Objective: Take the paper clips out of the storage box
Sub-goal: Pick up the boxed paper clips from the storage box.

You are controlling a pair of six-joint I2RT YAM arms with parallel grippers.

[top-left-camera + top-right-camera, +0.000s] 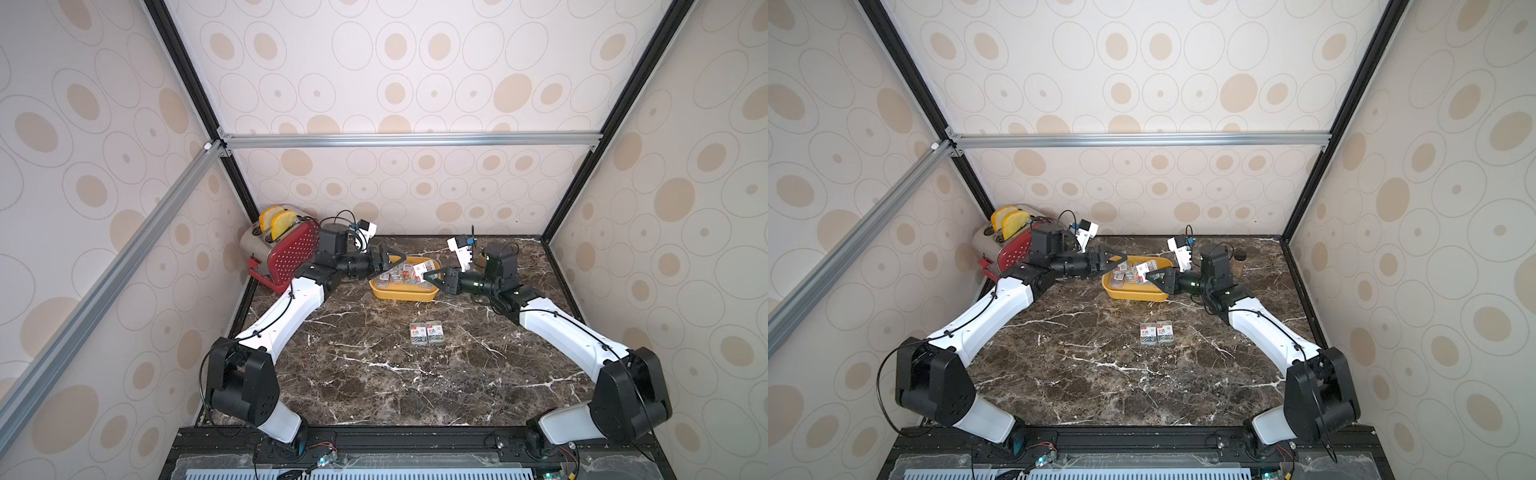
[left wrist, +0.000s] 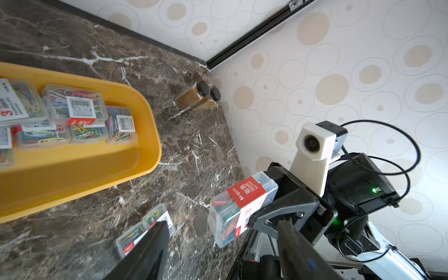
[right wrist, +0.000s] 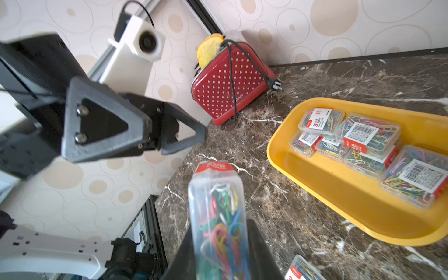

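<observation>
Paper clips [image 2: 238, 208], one box, pinched in closed right gripper [image 1: 429, 277]; left gripper [image 1: 395, 266] opposite, jaws apart, empty; storage box [image 1: 401, 296] between them

1. A robot test cell dressed up as a home kitchen, not a real room.
2. The walls [image 1: 395, 62] are flat panels papered with beige ovals, set in a bare aluminium frame [image 1: 411, 139].
3. A marble-look counter [image 1: 374, 374] fills the booth from wall to wall.
4. A left arm [image 1: 286, 316] and a right arm [image 1: 561, 332] stand on a black rail [image 1: 415, 440] at the front edge, and each wrist carries a camera [image 2: 312, 143].
5. The props are few: a toaster [image 1: 286, 257] with bread [image 1: 282, 222], two jars [image 2: 196, 98] and a tub [image 1: 399, 296] of clip boxes [image 3: 371, 133].
</observation>
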